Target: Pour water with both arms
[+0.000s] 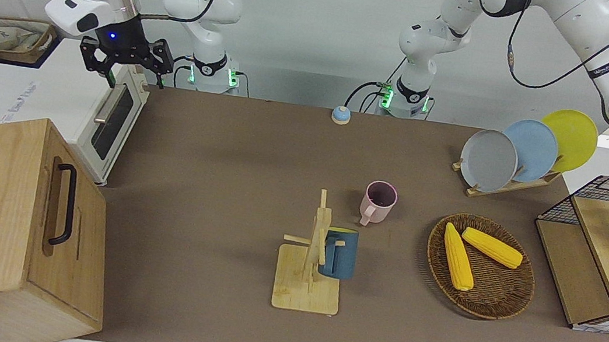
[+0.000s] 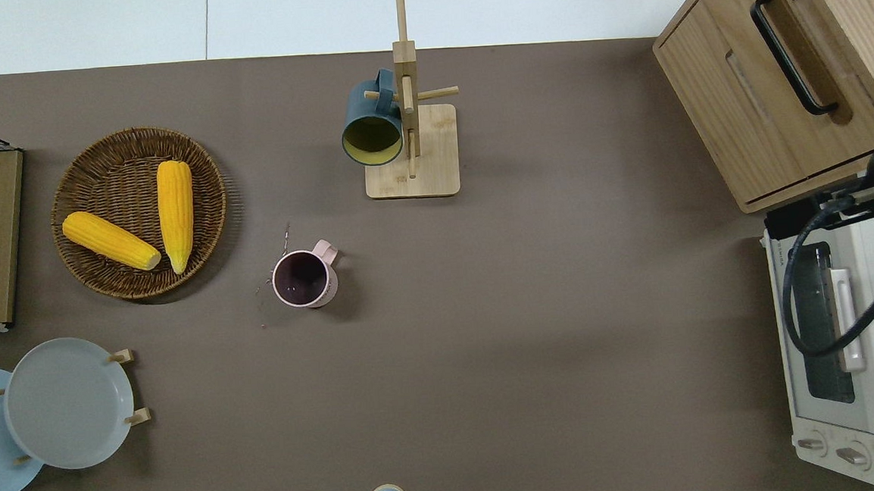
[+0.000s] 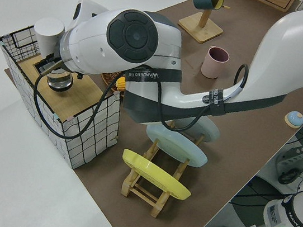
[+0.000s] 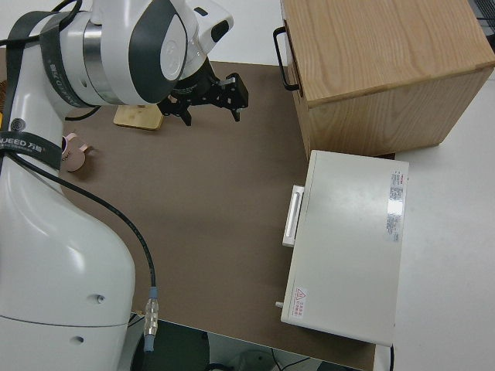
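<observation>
Black band (image 3: 145,74) on the left arm (image 3: 163,70) reads "WANJEED". Same band (image 4: 17,139) on the right arm (image 4: 46,193) shows "JEED". Red warning triangle sign (image 4: 298,294) on the toaster oven (image 4: 356,247).

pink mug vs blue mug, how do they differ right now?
The pink mug stands upright on the brown mat, opening up; the blue mug hangs tilted by its handle on a peg of the wooden mug tree. The pink mug looks dark inside; the blue mug is yellowish inside. The pink mug sits nearer to the robots than the blue mug. Both have one handle, and no tool holds either.
</observation>
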`<state>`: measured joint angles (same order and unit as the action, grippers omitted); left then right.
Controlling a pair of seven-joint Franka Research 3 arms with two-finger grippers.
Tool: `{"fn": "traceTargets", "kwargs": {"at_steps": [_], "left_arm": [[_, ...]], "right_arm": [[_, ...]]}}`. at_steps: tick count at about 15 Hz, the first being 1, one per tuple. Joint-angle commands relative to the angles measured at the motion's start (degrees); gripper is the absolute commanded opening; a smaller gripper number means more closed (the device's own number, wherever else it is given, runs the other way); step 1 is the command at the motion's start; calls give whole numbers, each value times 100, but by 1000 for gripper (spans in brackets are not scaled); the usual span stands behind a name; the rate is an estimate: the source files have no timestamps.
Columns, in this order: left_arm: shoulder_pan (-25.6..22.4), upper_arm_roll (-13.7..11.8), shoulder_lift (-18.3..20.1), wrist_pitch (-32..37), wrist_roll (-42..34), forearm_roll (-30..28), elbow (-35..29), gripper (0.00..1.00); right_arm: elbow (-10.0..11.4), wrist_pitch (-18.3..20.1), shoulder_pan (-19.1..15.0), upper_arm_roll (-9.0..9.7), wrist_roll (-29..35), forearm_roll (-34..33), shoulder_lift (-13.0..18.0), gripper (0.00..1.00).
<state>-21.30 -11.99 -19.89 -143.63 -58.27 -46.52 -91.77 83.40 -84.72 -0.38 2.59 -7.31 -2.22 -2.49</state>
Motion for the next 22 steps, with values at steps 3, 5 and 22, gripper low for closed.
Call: {"fn": "traceTargets", "kwargs": {"at_steps": [3, 5, 22], "left_arm": [[-50, 83, -138, -86, -159, -252, 195, 50], [-50, 83, -173, -86, -159, -252, 195, 87], [-85, 13, -270, 326, 376, 316, 238, 998]], "right_arm": [[-43, 61, -50, 31, -33, 73, 3, 987], [-43, 61, -50, 31, -33, 73, 3, 987], [-43, 61, -50, 31, -33, 73, 3, 987]]}}
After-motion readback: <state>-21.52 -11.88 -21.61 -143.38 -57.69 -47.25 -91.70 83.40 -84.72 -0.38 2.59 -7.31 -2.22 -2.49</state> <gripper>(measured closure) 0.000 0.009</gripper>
